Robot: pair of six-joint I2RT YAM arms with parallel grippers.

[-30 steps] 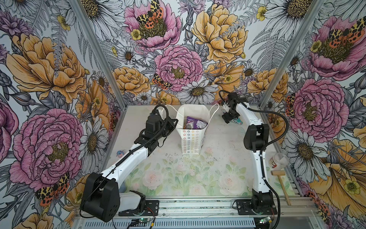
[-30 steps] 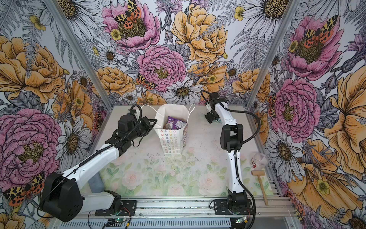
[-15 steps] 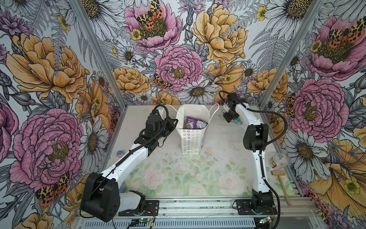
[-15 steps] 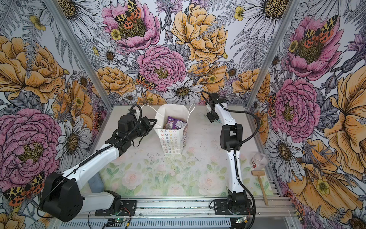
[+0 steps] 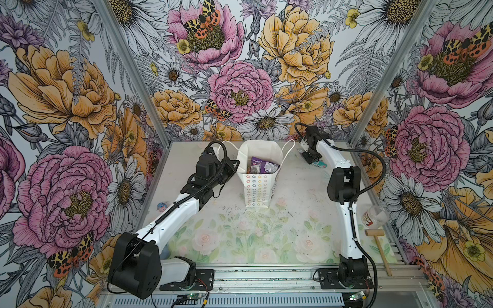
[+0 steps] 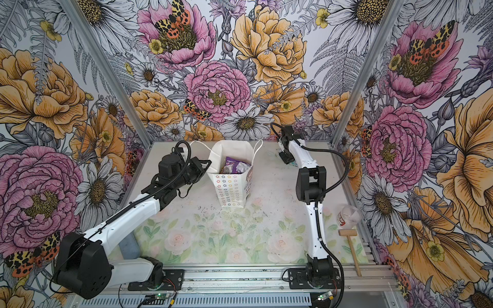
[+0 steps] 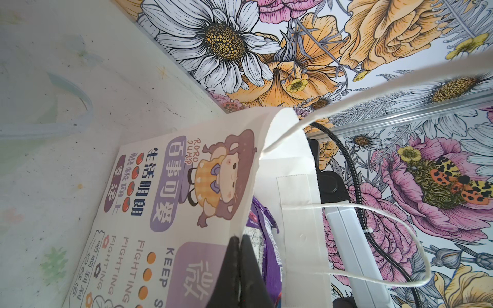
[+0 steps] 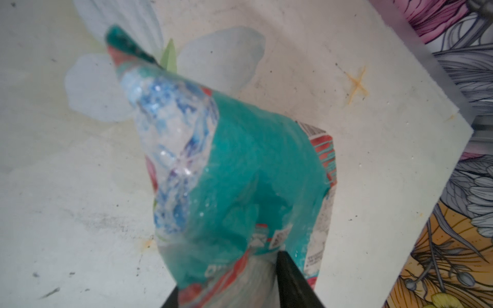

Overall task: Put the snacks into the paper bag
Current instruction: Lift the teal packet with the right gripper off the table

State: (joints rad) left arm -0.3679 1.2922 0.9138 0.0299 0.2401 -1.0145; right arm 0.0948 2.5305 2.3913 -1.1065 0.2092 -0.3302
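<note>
The white paper bag [image 5: 257, 186] [image 6: 231, 189] stands upright at the back middle of the table in both top views. Purple snacks [image 5: 260, 166] [image 7: 266, 240] lie inside it. My left gripper [image 5: 235, 163] [image 7: 239, 266] is shut on the bag's left rim and holds the mouth open. A teal snack packet [image 8: 240, 173] [image 5: 320, 164] lies on the table near the back right corner. My right gripper [image 8: 229, 290] [image 5: 310, 157] points down onto it. Its fingers [image 8: 292, 282] press the packet from both sides, and the packet bunches up between them.
A clear plastic cup [image 5: 374, 214] and a wooden mallet [image 5: 378, 244] lie at the right edge of the table. A small blue object [image 5: 161, 206] sits by the left wall. The right wall and the table's back corner [image 8: 453, 125] are close to the right gripper.
The right gripper's jaws have closed in around the teal snack packet. The left arm and the bag have not moved.
</note>
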